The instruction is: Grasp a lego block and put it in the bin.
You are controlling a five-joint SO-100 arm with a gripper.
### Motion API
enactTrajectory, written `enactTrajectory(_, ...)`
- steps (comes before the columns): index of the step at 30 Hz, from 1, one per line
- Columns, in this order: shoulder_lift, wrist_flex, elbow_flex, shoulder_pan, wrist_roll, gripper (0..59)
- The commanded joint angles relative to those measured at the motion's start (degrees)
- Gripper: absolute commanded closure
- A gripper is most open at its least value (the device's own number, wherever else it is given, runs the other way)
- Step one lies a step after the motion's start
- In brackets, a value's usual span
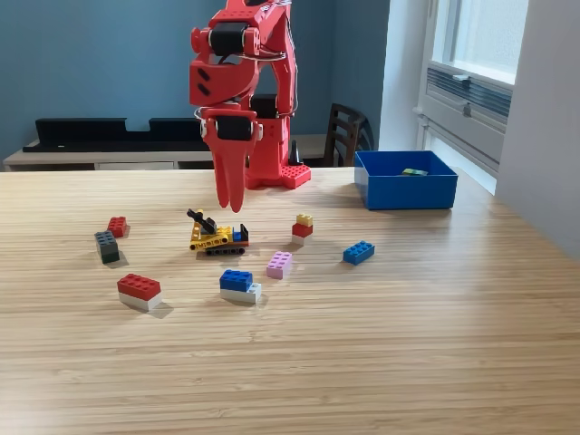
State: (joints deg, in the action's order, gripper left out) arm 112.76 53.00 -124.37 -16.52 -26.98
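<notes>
My red gripper (231, 201) hangs pointing down over the table, its two fingers pressed together with nothing between them. Just below and slightly to its front sits a yellow and black lego vehicle (216, 236). Loose lego blocks lie around it: a small red one (117, 226), a dark grey one (107, 246), a red-on-white one (140, 291), a blue-on-white one (239, 285), a pink one (280, 264), a yellow-on-red one (303, 226) and a blue one (359, 252). The blue bin (405, 180) stands at the exterior view's right, with a small greenish piece inside.
The arm's red base (276, 168) stands at the back of the wooden table (362, 362). A dark chair (345, 134) is behind the table, and a white wall (544, 118) with a window closes the right side.
</notes>
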Motion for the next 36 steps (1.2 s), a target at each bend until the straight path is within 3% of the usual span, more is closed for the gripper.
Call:
enactTrajectory(1,2.46,-1.41,-0.09,-0.88,0.53,22.0)
enactTrajectory(14,1.49,-2.72,-1.93,-1.23,2.72,20.8)
enactTrajectory(30,-18.19,-3.08,6.59,-3.43,3.96,22.3)
enactTrajectory(36,-20.21,-2.81,9.4,-3.6,4.39,28.1)
